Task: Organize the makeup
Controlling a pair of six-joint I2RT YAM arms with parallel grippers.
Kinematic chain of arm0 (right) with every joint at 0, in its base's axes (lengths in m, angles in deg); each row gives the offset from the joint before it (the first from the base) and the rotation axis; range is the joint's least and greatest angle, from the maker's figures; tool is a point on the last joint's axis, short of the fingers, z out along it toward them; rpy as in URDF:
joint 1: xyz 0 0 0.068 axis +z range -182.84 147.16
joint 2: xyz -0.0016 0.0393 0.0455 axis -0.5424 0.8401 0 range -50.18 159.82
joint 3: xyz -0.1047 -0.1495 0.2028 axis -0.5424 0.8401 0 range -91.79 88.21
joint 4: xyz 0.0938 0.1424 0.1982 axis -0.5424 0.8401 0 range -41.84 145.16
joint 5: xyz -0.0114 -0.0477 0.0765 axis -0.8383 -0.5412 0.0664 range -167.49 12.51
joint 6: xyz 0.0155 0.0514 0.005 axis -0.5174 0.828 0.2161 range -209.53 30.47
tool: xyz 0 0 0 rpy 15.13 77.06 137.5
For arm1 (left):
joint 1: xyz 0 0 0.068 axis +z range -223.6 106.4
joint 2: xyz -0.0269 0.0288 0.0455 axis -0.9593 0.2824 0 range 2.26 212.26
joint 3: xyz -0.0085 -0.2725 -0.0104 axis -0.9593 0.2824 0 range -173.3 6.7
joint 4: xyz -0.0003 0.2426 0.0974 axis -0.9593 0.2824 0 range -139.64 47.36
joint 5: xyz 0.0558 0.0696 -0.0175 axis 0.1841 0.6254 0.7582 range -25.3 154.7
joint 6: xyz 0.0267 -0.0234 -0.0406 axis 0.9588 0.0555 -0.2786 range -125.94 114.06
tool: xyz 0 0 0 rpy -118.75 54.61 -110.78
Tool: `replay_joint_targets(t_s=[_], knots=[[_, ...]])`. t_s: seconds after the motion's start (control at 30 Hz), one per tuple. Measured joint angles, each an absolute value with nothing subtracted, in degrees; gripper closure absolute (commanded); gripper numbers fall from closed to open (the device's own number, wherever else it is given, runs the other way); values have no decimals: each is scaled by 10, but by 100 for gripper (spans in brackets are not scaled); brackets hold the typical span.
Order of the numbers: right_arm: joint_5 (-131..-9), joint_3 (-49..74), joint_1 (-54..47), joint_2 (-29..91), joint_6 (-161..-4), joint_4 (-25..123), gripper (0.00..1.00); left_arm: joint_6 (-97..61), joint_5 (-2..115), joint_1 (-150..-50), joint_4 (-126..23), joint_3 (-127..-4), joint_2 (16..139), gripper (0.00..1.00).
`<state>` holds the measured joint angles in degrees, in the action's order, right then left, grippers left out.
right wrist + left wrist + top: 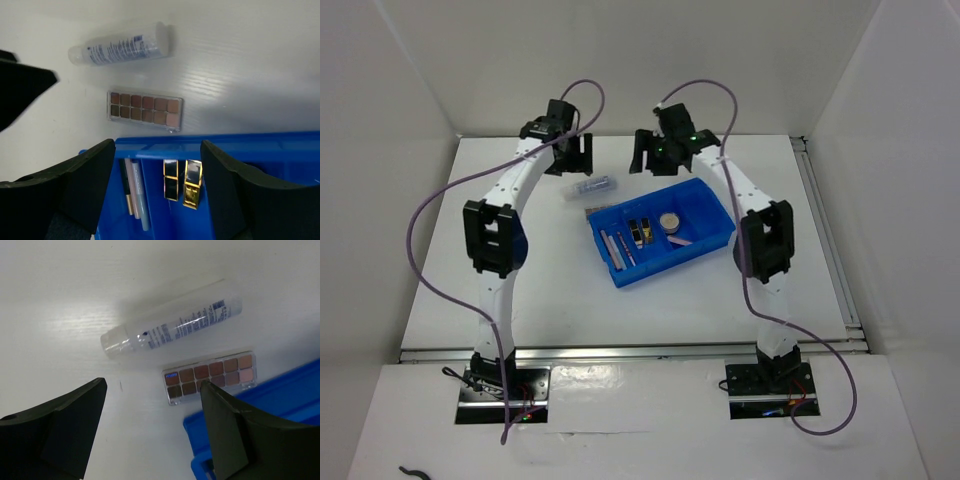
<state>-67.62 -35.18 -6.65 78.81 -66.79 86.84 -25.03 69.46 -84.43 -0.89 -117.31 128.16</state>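
Observation:
A clear tube and a brown eyeshadow palette lie on the white table just behind the blue bin. In the bin are pencils and a pink stick, two black-gold cases, a round beige compact and a pink pad. My left gripper is open and empty above the table by the tube and palette. My right gripper is open and empty over the bin's far rim, with the palette, tube, pencils and cases in its view.
The table has white walls at the back and both sides. A metal rail runs along its right edge. The bin's corner lies under my left gripper's right finger. The left gripper's finger shows at the left of the right wrist view.

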Motion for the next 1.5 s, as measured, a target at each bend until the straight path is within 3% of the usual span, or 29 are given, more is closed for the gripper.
replay_joint_targets(t_s=[0.23,0.37,0.8,1.03,1.3,1.33,1.5], knots=[[-702,-248,-141,577,-694,868,22,-144,699,-867,-73,-1184,1344,12],[-712,-237,-194,521,-700,868,22,-82,706,-871,-117,-1172,1349,9],[-704,-190,-233,529,-705,898,20,78,655,-881,-174,-1170,1390,1],[-693,-183,-241,532,-706,903,20,117,644,-881,-181,-1170,1421,3],[-696,-179,-262,532,-706,911,20,116,650,-881,-195,-1167,1436,39],[-696,-179,-263,532,-706,911,20,117,650,-881,-197,-1167,1436,56],[-698,-177,-268,532,-707,912,20,104,660,-880,-204,-1167,1436,86]])
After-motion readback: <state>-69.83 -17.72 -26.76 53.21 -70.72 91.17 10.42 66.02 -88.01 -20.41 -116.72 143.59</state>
